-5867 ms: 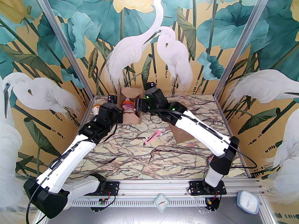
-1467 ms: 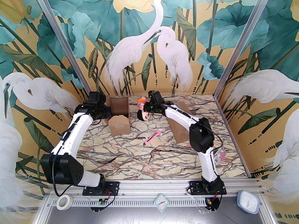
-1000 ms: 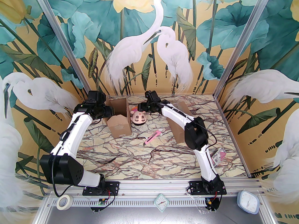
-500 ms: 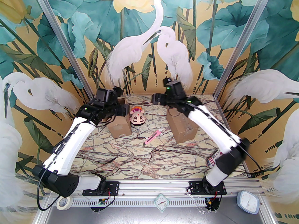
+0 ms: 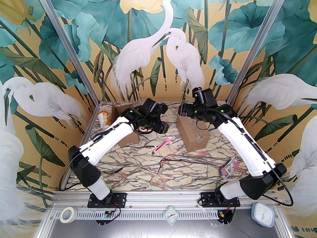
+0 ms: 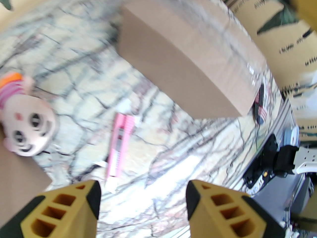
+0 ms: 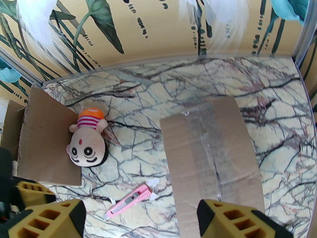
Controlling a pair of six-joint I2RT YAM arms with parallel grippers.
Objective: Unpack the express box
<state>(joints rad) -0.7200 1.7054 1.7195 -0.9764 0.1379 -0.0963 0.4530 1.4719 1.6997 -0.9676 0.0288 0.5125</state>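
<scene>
The opened express box stands at the left, largely covered by my left arm; its brown flap stands up. A doll with orange shorts lies face up on the table against that flap, also visible as the doll. My left gripper hovers above the doll and the pink cutter, open and holding nothing. My right gripper hangs open and bare over the far end of a sealed, taped box.
A pink utility cutter lies between the two boxes. A cup of noodles stands at the far left by the wall. A striped packet lies near the right arm. A tape roll and clocks sit on the front rail.
The right gripper has left the doll on the table and pulled back right, over the sealed box. The left arm has swung right from the opened box, over the doll.
</scene>
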